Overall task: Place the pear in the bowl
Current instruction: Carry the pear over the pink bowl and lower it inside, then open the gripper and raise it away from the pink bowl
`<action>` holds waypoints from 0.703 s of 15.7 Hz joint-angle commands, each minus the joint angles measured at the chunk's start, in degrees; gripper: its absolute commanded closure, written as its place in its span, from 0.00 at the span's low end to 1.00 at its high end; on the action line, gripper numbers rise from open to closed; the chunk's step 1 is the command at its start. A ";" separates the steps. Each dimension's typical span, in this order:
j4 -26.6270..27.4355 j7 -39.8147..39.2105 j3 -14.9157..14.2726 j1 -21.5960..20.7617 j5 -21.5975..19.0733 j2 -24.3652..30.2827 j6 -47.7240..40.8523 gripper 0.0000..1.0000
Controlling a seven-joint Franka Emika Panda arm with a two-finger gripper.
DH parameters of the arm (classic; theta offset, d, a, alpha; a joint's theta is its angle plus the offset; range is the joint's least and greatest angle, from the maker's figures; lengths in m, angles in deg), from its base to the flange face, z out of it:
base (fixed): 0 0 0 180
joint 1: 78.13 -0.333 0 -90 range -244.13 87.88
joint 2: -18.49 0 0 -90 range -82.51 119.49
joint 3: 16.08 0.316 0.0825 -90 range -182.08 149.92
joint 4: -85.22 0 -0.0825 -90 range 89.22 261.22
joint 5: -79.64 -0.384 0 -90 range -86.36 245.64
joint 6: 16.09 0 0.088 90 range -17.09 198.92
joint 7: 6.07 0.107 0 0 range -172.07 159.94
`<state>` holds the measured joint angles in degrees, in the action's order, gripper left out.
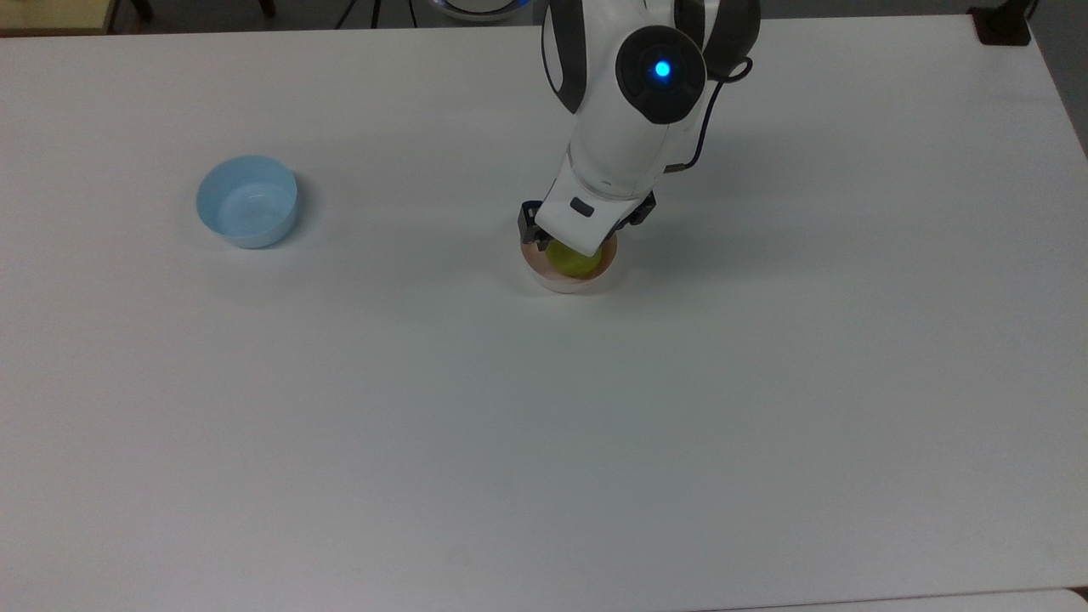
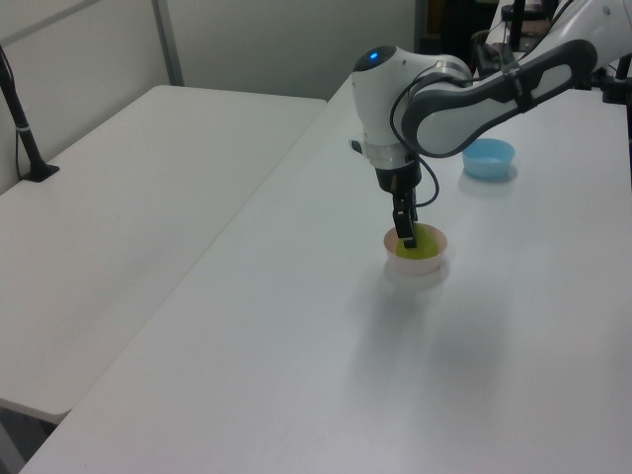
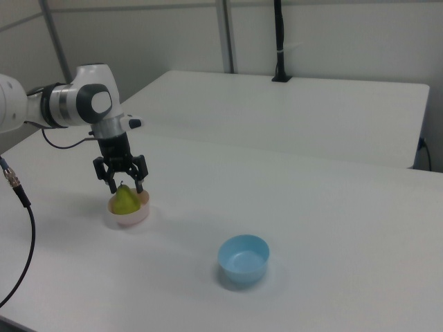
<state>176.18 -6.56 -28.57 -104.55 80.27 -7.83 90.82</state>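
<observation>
Two bowls on the white table (image 1: 544,442): pink bowl (image 1: 568,283) and light blue bowl (image 1: 246,201), well apart.

Pink bowl holds the pear (image 1: 573,257). Right view: pear (image 3: 124,200) sits upright inside the pink bowl (image 3: 129,217), stem up, wide end down in the bowl, top half above the rim. Left view agrees: pear (image 2: 423,244) is down inside the pink bowl (image 2: 419,264), green filling most of the opening.

Light blue bowl has nothing in it; bare inside is visible in the top view and in the right view (image 3: 243,259). In the left view it (image 2: 488,158) sits further back, behind the arm.

Gripper (image 3: 123,187) is straight above the pink bowl, pointing down. Fingers (image 3: 111,185) stand apart, one on each side of the pear's upper part, tips about level with the neck. Right view shows them spread rather than pressed on the fruit; whether a pad grazes the skin I cannot tell. In the top view the gripper (image 1: 568,246) body covers the far part of the pink bowl and part of the pear. In the left view the gripper (image 2: 403,232) reaches down to the bowl's rim.

Pink bowl is near the table's middle in the top view; blue one is toward the top view's left.
</observation>
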 commanded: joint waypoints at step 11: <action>1.32 0.85 6.16 23.24 0.25 21.31 -11.63 0.00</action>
<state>175.43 -5.86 -24.69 -85.99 80.30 10.33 80.15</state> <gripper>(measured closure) 0.000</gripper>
